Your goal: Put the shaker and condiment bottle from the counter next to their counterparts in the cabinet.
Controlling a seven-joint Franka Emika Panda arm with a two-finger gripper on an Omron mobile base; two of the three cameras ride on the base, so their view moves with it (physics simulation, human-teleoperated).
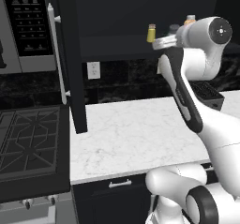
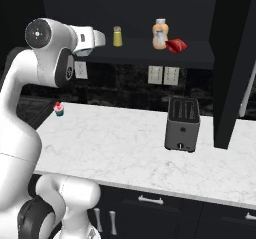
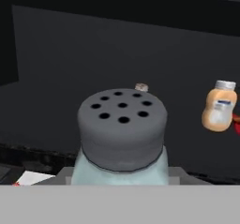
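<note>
The shaker (image 3: 122,129), pale blue-grey with a dark perforated top, stands upright and very close in the hand view; its top (image 1: 174,29) peeks over the hand. My gripper (image 1: 161,42) (image 2: 100,39) is raised to the cabinet shelf (image 2: 145,54) and shut on it, fingertips hidden. Just behind it stands the yellow shaker (image 2: 117,36) (image 1: 151,33) (image 3: 141,87). Further right is the orange-beige bottle (image 2: 160,34) (image 3: 219,106). The red condiment bottle (image 2: 176,45) lies on the shelf against it. The counter (image 1: 131,134) is below.
The cabinet's dark door (image 1: 70,54) hangs open with its white handle (image 1: 56,54); the other door (image 2: 232,63) reaches down over the counter. A toaster (image 2: 183,123) and a small cupcake (image 2: 59,108) sit on the marble. A stove (image 1: 28,143) lies left.
</note>
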